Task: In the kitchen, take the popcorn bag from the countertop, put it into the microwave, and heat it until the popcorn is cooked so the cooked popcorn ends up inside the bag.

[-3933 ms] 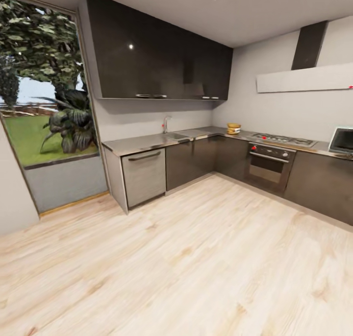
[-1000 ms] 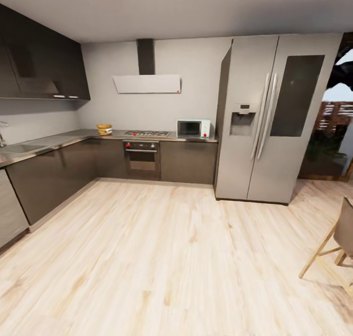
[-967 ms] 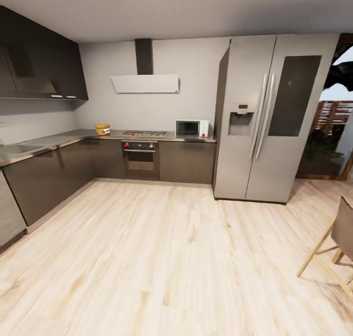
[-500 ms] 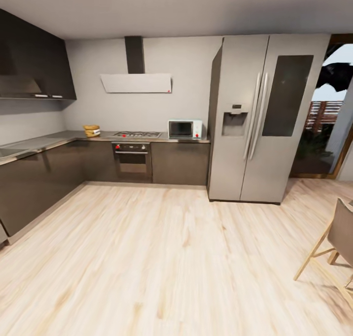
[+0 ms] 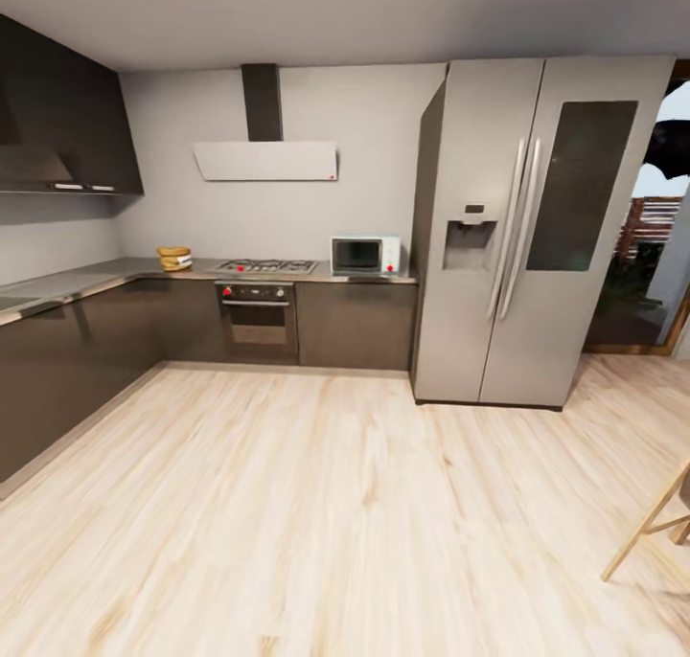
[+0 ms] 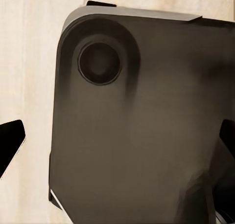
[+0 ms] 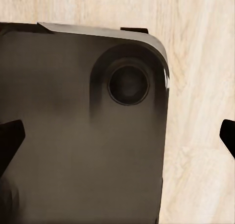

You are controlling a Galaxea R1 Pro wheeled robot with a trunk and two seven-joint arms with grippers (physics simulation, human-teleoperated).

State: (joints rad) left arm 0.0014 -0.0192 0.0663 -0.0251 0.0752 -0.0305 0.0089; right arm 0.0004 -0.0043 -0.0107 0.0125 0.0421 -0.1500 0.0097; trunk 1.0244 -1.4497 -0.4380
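Observation:
The popcorn bag [image 5: 174, 258], a small mustard-brown sack, stands on the grey countertop [image 5: 81, 281] in the far corner, left of the hob. The mint-blue microwave [image 5: 365, 255] sits on the same countertop beside the fridge, its dark door shut. Both are far across the wood floor. In the left wrist view my left gripper [image 6: 117, 141] is open over my own dark base, its black fingertips [image 6: 10, 142] at the picture's edges. In the right wrist view my right gripper [image 7: 117, 136] is open too, with nothing between its fingertips [image 7: 10, 138].
A tall steel fridge [image 5: 537, 226] stands right of the microwave. A steel oven [image 5: 257, 317] sits under the hob [image 5: 264, 266], with a hood [image 5: 265, 159] above. Dark cabinets [image 5: 67, 351] run along the left. A wooden chair leg [image 5: 652, 523] shows at the right, before a doorway.
The camera has swung right, from the sink and window corner to the hob wall and fridge. In the last half second it came a little closer, and the chair slid toward the right edge.

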